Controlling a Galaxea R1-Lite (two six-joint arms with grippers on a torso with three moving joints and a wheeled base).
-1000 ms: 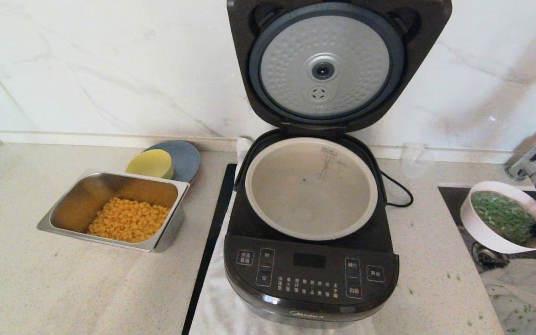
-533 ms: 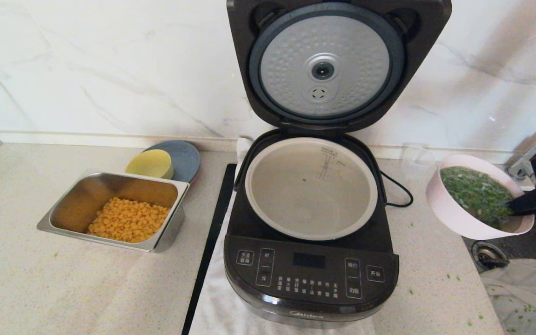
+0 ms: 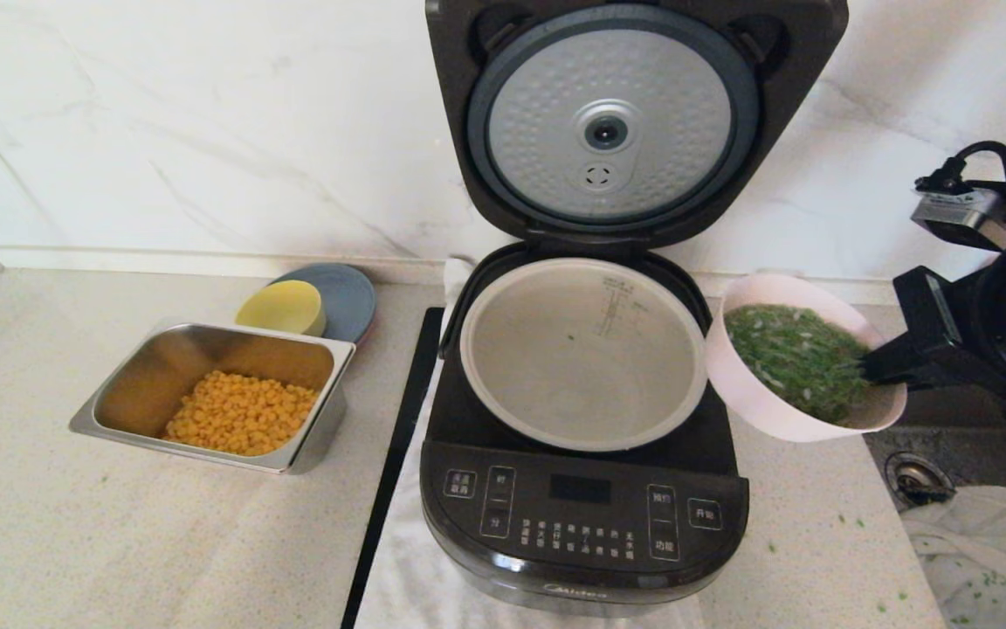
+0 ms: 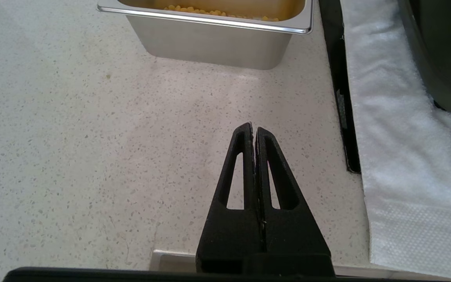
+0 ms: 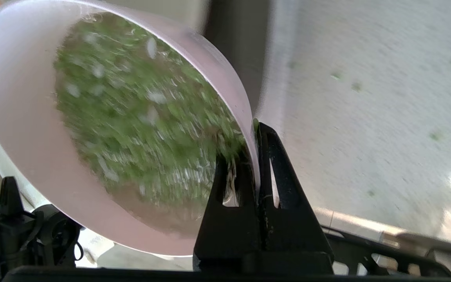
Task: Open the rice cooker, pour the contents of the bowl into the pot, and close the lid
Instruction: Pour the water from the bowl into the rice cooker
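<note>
Right gripper (image 5: pixel 256 137) jaws pinching bowl (image 3: pixel 761 397) rim (one inside)

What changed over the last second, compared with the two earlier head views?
The right gripper, shut on the bowl rim, carried it with the chopped greens from over the sink leftward and up to the pot edge. Rice cooker, raised lid, corn tray and left gripper unchanged.

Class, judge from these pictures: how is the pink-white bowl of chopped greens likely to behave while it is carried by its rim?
The bowl looks stiff: its thin wall keeps its round shape in the right claw, which pinches one rim spot. That off-centre hold probably lets it swing or tilt. Its smooth wall may be slippery. The loose chopped greens fill it high, so they could spill easily.
</note>
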